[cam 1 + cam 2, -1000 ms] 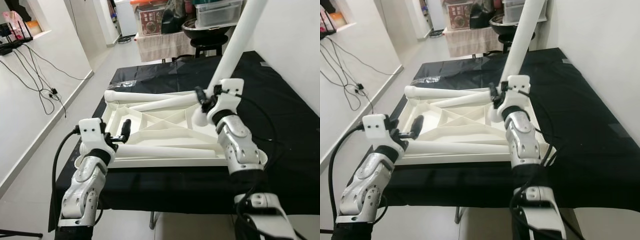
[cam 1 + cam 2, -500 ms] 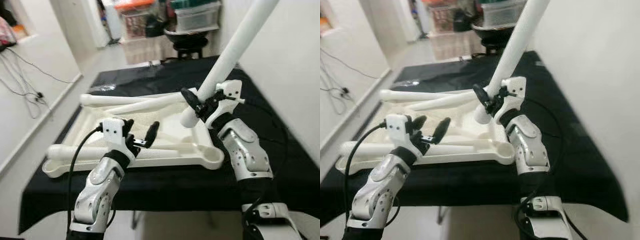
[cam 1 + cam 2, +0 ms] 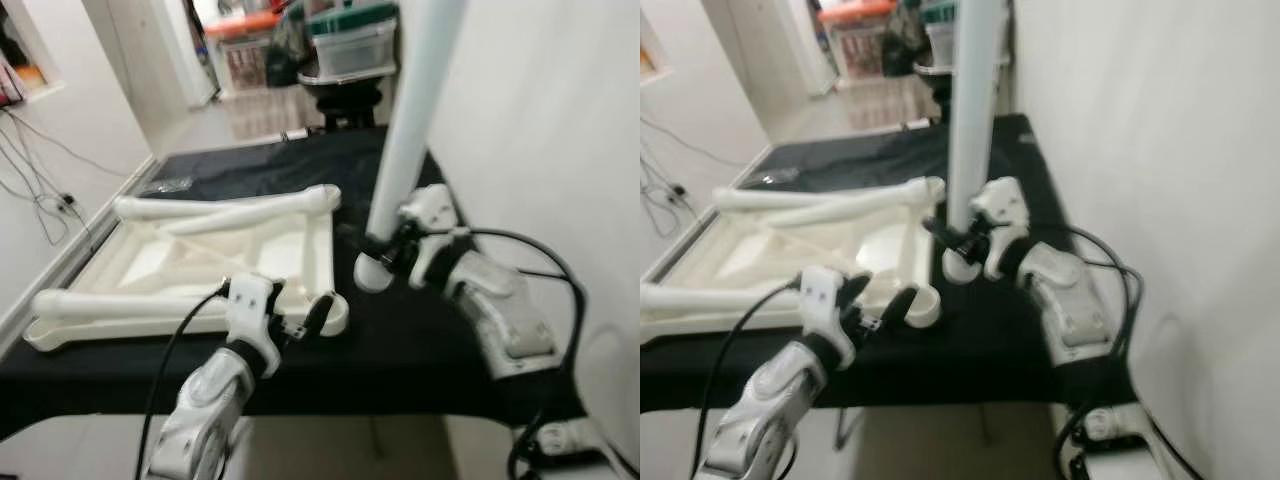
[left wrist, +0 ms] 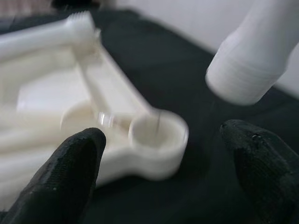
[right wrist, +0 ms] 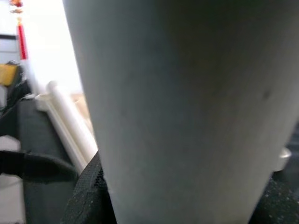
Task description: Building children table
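Note:
The white children's table top (image 3: 200, 260) lies upside down on the black-covered table (image 3: 400, 345). Its near right corner has a round socket (image 4: 156, 135). My right gripper (image 3: 385, 255) is shut on a long white table leg (image 3: 410, 130) and holds it almost upright. The leg's threaded lower end (image 4: 252, 70) hangs over the black cloth, just right of the socket. My left gripper (image 3: 300, 318) is open, low at the front edge, with its fingers on either side of that socket corner. Three more legs (image 3: 220, 205) lie across the upturned top.
A white wall (image 3: 540, 120) runs close along the table's right side. Storage boxes and a stool (image 3: 345, 50) crowd the far end of the room. Cables (image 3: 40, 200) hang down the left wall.
The view has swung right. My right gripper has raised the leg from tilted to nearly upright and carried it past the top's right edge. My left gripper has moved to the near right corner socket.

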Motion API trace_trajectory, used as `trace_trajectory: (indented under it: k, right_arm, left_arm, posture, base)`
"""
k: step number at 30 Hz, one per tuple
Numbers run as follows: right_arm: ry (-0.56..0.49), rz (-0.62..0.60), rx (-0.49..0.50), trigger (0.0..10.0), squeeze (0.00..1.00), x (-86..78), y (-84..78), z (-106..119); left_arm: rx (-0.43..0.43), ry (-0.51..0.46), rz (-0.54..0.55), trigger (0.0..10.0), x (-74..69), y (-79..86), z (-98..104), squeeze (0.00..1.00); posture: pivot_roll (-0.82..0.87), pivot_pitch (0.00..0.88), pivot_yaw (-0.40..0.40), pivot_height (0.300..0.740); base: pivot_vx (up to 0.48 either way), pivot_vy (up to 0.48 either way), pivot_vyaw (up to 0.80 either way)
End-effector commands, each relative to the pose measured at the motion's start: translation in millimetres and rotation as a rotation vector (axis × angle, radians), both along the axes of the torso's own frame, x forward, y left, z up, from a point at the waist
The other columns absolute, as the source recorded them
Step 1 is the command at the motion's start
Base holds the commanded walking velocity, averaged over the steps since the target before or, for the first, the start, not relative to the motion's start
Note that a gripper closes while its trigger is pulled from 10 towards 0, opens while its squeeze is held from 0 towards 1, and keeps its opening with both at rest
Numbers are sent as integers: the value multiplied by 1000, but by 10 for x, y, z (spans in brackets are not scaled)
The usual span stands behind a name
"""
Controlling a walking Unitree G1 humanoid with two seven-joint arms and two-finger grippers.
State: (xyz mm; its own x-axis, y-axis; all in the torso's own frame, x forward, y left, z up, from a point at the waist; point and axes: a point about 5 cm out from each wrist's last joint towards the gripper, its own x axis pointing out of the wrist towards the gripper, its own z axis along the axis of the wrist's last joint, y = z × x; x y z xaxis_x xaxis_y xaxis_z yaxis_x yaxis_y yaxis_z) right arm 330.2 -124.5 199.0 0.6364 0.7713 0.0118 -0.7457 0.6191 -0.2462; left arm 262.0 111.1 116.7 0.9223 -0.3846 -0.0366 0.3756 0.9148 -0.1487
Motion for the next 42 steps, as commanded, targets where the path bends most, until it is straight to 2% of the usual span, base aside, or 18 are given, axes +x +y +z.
trace_trajectory:
  k: [1, 6, 15, 24, 27, 30, 32, 33, 34, 37, 40, 42]
  right_arm:
    - [-7, 35, -9, 10000, 0, -27, 89, 13]
    - [-2, 32, -13, 10000, 0, -31, 96, -5]
    - [32, -68, 4, 10000, 0, 24, 138, -75]
    - [61, -141, 51, 10000, 0, 70, 136, -100]
    - [80, -135, 95, 10000, 0, 89, 148, -49]
    - [80, -135, 95, 10000, 0, 89, 148, -49]
    - [91, -70, 153, 10000, 0, 106, 231, 63]
    - [91, -70, 153, 10000, 0, 106, 231, 63]
    - [100, 21, 187, 10000, 0, 140, 308, 173]
    - [106, 81, 188, 10000, 0, 134, 333, 205]
    - [112, 304, 89, 10000, 0, 105, 328, 231]
    - [134, 402, 79, 10000, 0, 107, 284, 269]
  left_arm:
    - [43, 18, 45, 10000, -6, 136, -43, 0]
    - [49, 14, 64, 10000, -10, 169, -47, 0]
    - [117, -34, 91, 10000, 32, 212, -42, 0]
    - [111, -54, 114, 10000, 55, 225, 0, 0]
    - [116, -62, 120, 10000, 26, 240, 22, 0]
    - [116, -62, 120, 10000, 26, 240, 22, 0]
    - [117, -64, 86, 10000, -42, 262, 58, 0]
    - [117, -64, 86, 10000, -42, 262, 58, 0]
    - [108, -82, 27, 10000, -96, 224, 138, 0]
    - [102, -93, -2, 10000, -131, 187, 176, 0]
    - [157, -133, -103, 10000, -311, 84, 240, 0]
    - [164, -136, -129, 10000, -389, 62, 247, 0]
  posture:
    - [-139, 0, 117, 740]
    - [-139, 0, 117, 740]
    - [-147, 0, 123, 740]
    - [-146, 0, 114, 740]
    - [-143, 28, 133, 740]
    - [-143, 28, 133, 740]
    - [-125, 126, 151, 740]
    - [-125, 126, 151, 740]
    - [-117, 134, 146, 740]
    - [-105, 150, 139, 740]
    - [-63, 159, 123, 740]
    - [-57, 161, 121, 740]
  base:
    - [0, 480, 0]
    - [0, 480, 0]
    - [0, 0, 0]
    - [0, 0, 0]
    - [0, 0, 0]
    - [0, 0, 0]
    - [0, 0, 0]
    - [0, 0, 0]
    - [0, 0, 0]
    - [0, 0, 0]
    - [0, 0, 0]
    - [0, 0, 0]
